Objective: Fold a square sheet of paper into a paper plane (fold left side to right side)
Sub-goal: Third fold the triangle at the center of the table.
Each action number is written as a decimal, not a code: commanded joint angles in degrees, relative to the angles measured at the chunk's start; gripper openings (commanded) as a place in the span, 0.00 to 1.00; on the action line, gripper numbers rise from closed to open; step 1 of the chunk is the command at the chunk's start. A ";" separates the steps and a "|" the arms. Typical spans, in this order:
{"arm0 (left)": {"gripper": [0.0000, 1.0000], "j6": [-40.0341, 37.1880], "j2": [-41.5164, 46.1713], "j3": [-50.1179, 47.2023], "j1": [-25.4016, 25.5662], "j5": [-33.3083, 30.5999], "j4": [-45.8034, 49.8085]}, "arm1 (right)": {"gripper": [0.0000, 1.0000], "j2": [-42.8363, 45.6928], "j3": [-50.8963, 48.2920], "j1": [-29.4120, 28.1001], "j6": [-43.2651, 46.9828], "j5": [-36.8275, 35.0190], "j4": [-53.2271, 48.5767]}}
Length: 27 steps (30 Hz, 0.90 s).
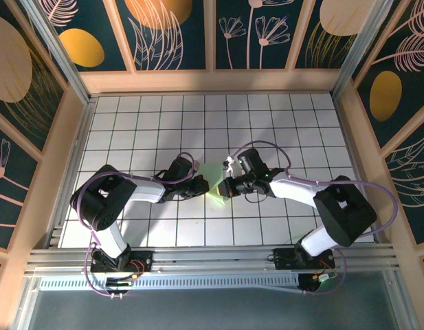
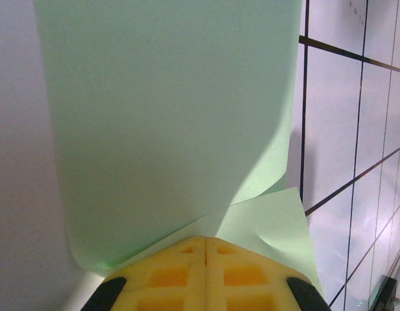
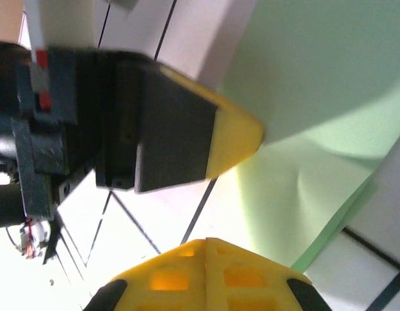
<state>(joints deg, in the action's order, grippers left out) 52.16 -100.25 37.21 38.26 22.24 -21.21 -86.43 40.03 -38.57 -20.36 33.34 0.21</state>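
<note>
The square sheet of paper (image 1: 213,174) is pale green and lies mid-table between my two grippers. In the left wrist view one part of the sheet (image 2: 167,116) arches up and curls over a flat layer on the table. My left gripper (image 2: 206,240) is shut, and its yellow tips rest against the foot of that raised flap. Its place in the top view is the sheet's left edge (image 1: 202,184). My right gripper (image 3: 206,243) is shut with nothing between its fingers, low over the white table at the sheet's (image 3: 316,78) edge. The left gripper's fingertip (image 3: 242,133) touches the flap there.
The white grid table (image 1: 129,124) spreads around the sheet. Wooden walls (image 1: 67,151) close the left, right and far sides. A metal rail (image 1: 212,260) with both arm bases runs along the near edge.
</note>
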 commanded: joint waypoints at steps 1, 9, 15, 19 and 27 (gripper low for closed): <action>0.00 -1.26 -3.64 -0.43 0.18 -4.06 4.10 | 0.05 -1.86 -1.58 -0.49 -2.50 5.27 3.12; 0.00 -1.19 -3.62 -0.44 0.22 -4.11 4.20 | 0.03 -4.49 -4.05 -1.29 -3.62 5.83 5.96; 0.00 -1.22 -3.77 -0.30 0.16 -4.09 4.27 | 0.03 -5.62 -5.13 -1.83 -3.91 5.42 6.74; 0.00 -1.36 -3.80 -0.21 0.19 -4.13 4.40 | 0.03 -6.36 -5.45 -2.15 -4.07 4.99 7.00; 0.00 -1.43 -3.79 -0.21 0.23 -4.22 4.56 | 0.03 -7.30 -5.49 -2.63 -3.90 4.21 6.58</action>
<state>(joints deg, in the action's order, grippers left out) 52.16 -100.25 37.30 38.26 22.24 -20.99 -92.75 35.44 -40.51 -23.94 37.58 6.26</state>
